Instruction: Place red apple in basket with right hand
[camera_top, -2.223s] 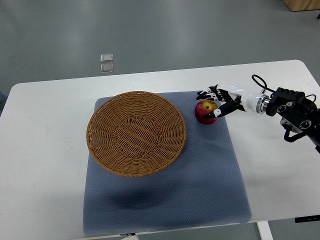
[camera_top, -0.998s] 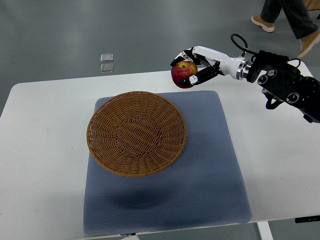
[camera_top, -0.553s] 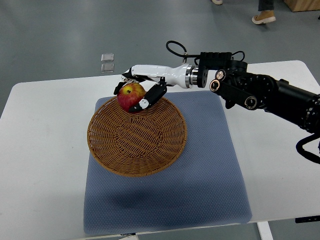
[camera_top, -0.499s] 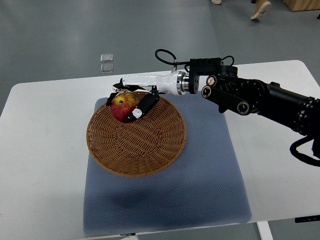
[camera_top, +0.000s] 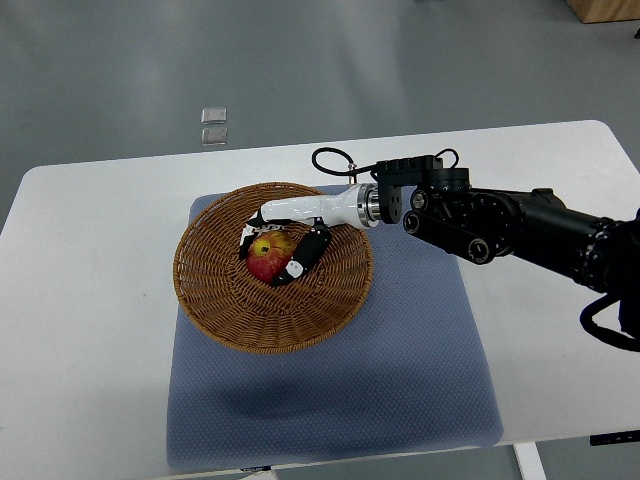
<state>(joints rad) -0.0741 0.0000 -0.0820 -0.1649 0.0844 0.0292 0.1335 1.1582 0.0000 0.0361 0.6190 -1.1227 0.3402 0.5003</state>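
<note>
Grey floor behind; white worktop (camera_top: 90, 300) carrying a blue-grey mat (camera_top: 420, 380), wicker basket (camera_top: 215, 300) on the mat's left part. Right hand (camera_top: 283, 243) reaches in from the right, down inside the basket, fingers curled around the red apple (camera_top: 266, 260), which sits low near the basket's centre.

Risks, as judged: if the fingers spread while the apple is not yet resting on the weave, it may drop and roll on the sloped wall. A finger could also catch the weave on the way out and drag or tip the basket.

Hard to tell: whether the apple touches the basket floor; the hand covers its far side. Left arm out of frame. Two small clear objects (camera_top: 213, 126) on the floor, unidentifiable.
</note>
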